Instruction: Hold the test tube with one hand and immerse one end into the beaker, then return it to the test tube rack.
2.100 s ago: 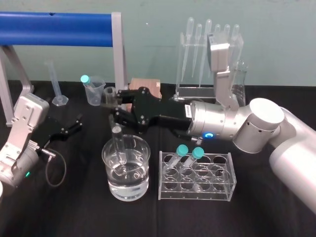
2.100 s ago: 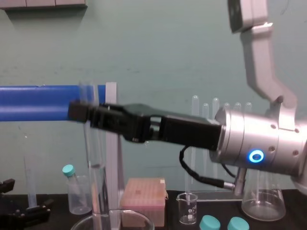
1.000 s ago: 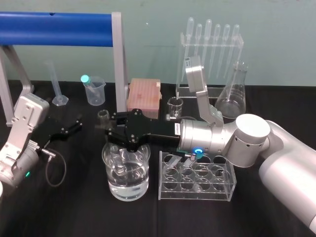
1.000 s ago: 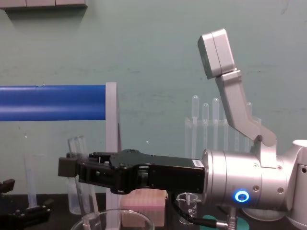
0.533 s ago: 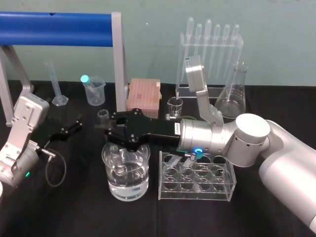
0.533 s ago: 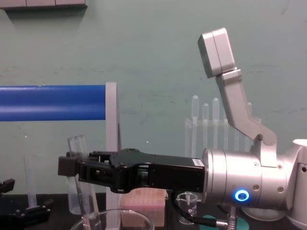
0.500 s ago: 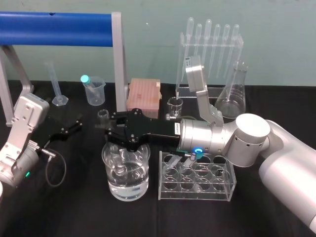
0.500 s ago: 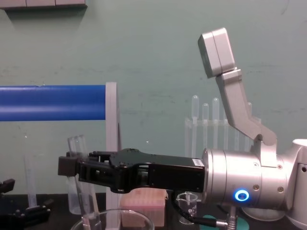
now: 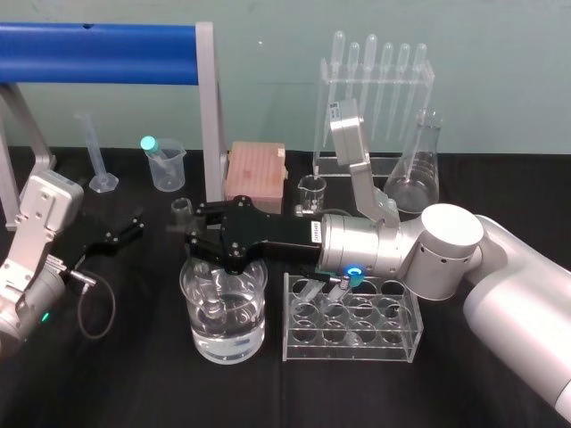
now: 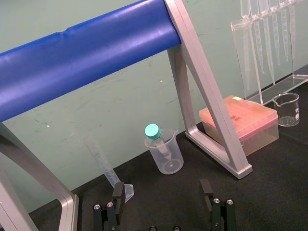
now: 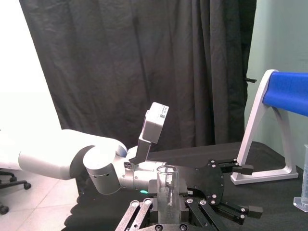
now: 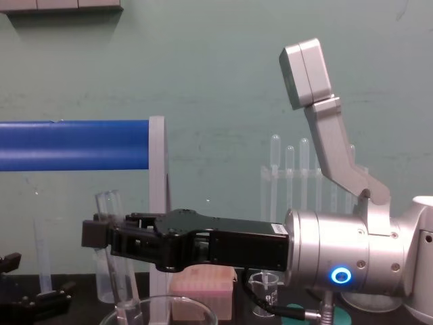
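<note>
Right gripper (image 9: 192,234) is clamping the test tube (image 12: 111,206), having lowered its end into the beaker (image 9: 189,303); immersion is looking done, with return to the test tube rack (image 9: 350,334) pending. Left gripper (image 9: 120,234) is idling, jaws apart.

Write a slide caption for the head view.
Right gripper holds the test tube tilted, lower end inside the beaker; left gripper rests open at left.
</note>
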`<control>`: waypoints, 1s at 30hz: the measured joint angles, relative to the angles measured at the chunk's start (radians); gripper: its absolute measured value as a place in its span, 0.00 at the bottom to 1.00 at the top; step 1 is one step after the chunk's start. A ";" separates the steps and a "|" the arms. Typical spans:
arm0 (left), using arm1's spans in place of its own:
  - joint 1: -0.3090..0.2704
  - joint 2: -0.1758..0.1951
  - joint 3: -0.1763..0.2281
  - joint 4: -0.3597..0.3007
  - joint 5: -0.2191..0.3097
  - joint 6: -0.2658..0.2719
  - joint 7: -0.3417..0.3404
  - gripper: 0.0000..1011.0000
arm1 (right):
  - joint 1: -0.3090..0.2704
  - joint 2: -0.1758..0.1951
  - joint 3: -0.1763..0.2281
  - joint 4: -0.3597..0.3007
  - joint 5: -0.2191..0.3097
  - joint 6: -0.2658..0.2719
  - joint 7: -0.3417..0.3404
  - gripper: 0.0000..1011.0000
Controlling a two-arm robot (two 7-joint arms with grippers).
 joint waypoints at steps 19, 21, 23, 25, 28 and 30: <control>0.000 0.000 0.000 0.000 0.000 0.000 0.000 0.99 | 0.000 0.000 0.000 0.000 0.000 0.000 0.001 0.22; 0.000 0.000 0.000 0.000 0.000 0.000 0.000 0.99 | 0.000 0.000 0.000 0.000 0.000 0.000 0.001 0.22; 0.000 0.000 0.000 0.000 0.000 0.000 0.000 0.99 | 0.000 0.000 0.000 0.000 0.000 0.000 0.001 0.22; 0.000 0.000 0.000 0.000 0.000 0.000 0.000 0.99 | 0.000 0.000 0.000 0.000 0.000 0.000 0.001 0.22; 0.000 0.000 0.000 0.000 0.000 0.000 0.000 0.99 | 0.000 0.000 0.000 0.000 0.000 0.000 0.001 0.22; 0.000 0.000 0.000 0.000 0.000 0.000 0.000 0.99 | 0.000 0.000 0.000 0.000 0.000 0.000 0.001 0.22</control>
